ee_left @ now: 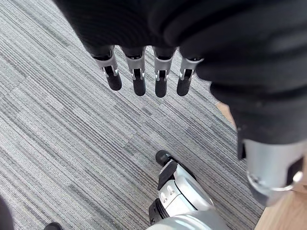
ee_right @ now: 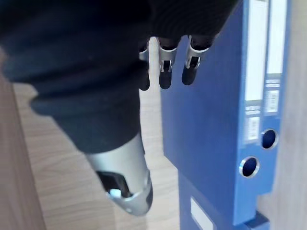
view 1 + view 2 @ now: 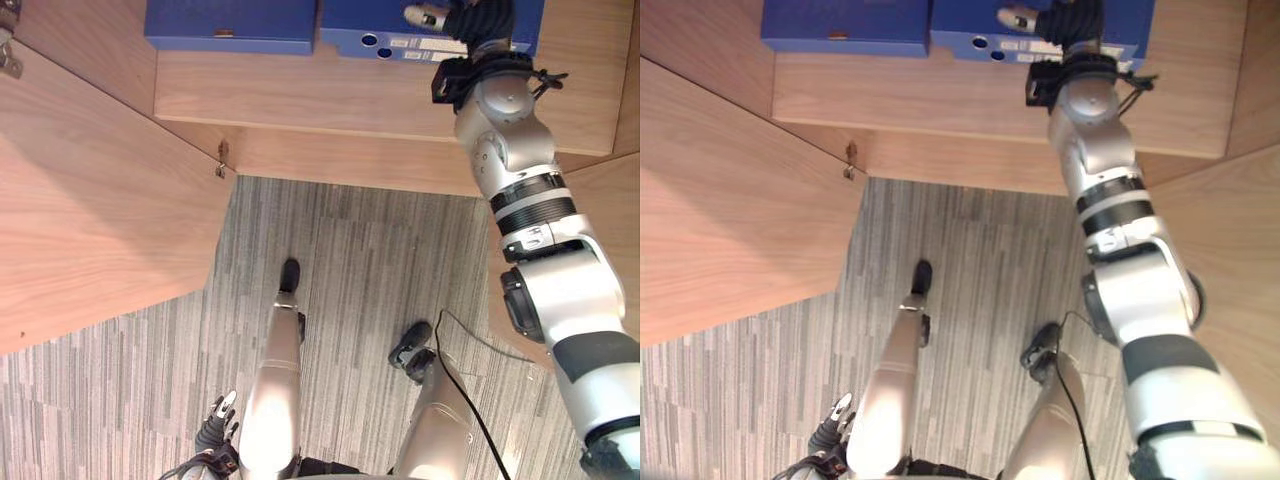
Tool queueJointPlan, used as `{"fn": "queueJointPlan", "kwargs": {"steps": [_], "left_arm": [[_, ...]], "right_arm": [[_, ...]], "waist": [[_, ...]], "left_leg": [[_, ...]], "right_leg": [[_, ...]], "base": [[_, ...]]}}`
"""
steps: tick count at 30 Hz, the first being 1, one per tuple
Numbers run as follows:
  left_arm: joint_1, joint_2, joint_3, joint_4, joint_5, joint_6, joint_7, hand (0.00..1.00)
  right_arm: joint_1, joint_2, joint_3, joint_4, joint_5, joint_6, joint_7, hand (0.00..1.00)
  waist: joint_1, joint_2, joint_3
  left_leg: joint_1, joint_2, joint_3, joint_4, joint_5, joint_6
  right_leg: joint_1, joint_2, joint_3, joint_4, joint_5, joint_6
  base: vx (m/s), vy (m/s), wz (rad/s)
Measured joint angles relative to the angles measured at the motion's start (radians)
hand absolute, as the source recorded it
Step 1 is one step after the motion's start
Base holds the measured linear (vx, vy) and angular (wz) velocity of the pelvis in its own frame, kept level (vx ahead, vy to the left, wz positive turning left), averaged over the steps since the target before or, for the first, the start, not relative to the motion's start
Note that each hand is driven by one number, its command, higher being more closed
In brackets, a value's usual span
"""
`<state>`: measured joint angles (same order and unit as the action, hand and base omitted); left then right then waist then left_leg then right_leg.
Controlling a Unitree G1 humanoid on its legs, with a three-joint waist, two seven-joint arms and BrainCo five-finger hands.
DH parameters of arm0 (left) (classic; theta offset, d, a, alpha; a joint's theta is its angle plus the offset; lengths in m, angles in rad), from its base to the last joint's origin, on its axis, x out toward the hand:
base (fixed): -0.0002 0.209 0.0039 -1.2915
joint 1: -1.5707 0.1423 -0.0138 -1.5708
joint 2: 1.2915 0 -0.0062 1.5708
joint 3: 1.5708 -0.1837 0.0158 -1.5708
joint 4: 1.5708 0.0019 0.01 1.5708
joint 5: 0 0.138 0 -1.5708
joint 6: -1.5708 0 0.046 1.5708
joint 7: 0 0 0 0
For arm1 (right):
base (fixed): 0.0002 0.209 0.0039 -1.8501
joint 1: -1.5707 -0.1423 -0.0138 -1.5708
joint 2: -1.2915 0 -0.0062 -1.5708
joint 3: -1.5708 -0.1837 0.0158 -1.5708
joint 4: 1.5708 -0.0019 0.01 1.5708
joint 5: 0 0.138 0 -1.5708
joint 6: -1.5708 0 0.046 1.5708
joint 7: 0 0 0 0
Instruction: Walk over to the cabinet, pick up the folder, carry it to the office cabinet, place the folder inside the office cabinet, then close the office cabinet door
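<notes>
From my end, the office cabinet (image 3: 300, 100) stands open, its wooden door (image 3: 90, 220) swung out on the robot's left; on the shelf inside lie two blue items side by side, touching or nearly so; the one on the right is the folder (image 3: 360, 20), lying flat with its spine toward the front edge of the shelf, and that spine shows two round holes and white labels; whether it is a single folder or two stacked I cannot settle; to its left lies a second blue folder (image 3: 230, 22), also flat; so the task's thing is already in the cabinet and in neither hand; the right arm reaches up and forward over the shelf, and the right hand (image 3: 478, 22) sits above the folder's right part; in the right wrist view its fingers (image 2: 165, 76) are straight and side by side, their dark tips over the edge of the blue cover, while the thumb (image 2: 127, 191) stands apart over the bare wood; nothing is pinched or wrapped, though I cannot tell whether the tips touch the cover; the left hand (image 3: 218, 425) hangs low by the robot's side, its fingers (image 1: 139, 79) straight, relaxed and holding nothing above the grey striped carpet (image 1: 72, 143).
</notes>
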<state>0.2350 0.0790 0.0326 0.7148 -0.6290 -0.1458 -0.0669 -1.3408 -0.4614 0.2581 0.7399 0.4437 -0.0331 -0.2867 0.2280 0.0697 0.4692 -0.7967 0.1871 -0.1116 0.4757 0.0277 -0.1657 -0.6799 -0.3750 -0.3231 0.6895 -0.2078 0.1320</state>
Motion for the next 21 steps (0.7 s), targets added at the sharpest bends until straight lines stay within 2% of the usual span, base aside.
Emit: {"fn": "queueJointPlan", "kwargs": {"steps": [8, 14, 16, 21], "left_arm": [[0.029, 0.01, -0.028, -0.061, -0.005, -0.012, 0.0, 0.0], [0.069, 0.024, -0.052, -0.127, -0.02, -0.015, 0.0, 0.0], [0.072, 0.024, -0.054, -0.128, -0.036, -0.015, 0.0, 0.0], [0.09, 0.036, -0.075, -0.144, -0.037, -0.012, 0.0, 0.0]], "right_arm": [[0.033, 0.02, -0.005, -0.003, -0.192, 0.005, -0.038, 0.0], [0.039, 0.027, -0.005, -0.026, -0.209, 0.011, -0.055, 0.0], [0.069, 0.033, -0.005, -0.093, -0.25, 0.013, -0.068, 0.0], [0.202, 0.049, -0.008, -0.403, -0.473, 0.027, -0.124, 0.0]], "waist": [[0.005, 0.002, 0.0], [0.005, 0.003, 0.0], [0.004, 0.003, 0.0], [-0.001, 0.006, -0.001]], "left_leg": [[0.013, 0.0, 0.008, -0.02, 0.001, 0.0], [0.017, 0.0, 0.01, -0.024, 0.001, 0.0], [0.028, 0.0, 0.013, -0.034, 0.003, 0.0], [0.04, -0.001, 0.022, -0.048, 0.004, 0.0]], "right_leg": [[0.008, 0.0, 0.0, -0.019, 0.002, 0.004], [0.012, 0.001, 0.0, -0.026, 0.004, 0.006], [0.022, 0.002, 0.0, -0.036, 0.007, 0.009], [0.036, 0.004, 0.0, -0.062, 0.018, 0.014]], "base": [[0.04, 0.026, 0.0], [0.02, 0.03, 0.0], [0.01, 0.017, -0.01], [0.02, 0.032, -0.01]]}}
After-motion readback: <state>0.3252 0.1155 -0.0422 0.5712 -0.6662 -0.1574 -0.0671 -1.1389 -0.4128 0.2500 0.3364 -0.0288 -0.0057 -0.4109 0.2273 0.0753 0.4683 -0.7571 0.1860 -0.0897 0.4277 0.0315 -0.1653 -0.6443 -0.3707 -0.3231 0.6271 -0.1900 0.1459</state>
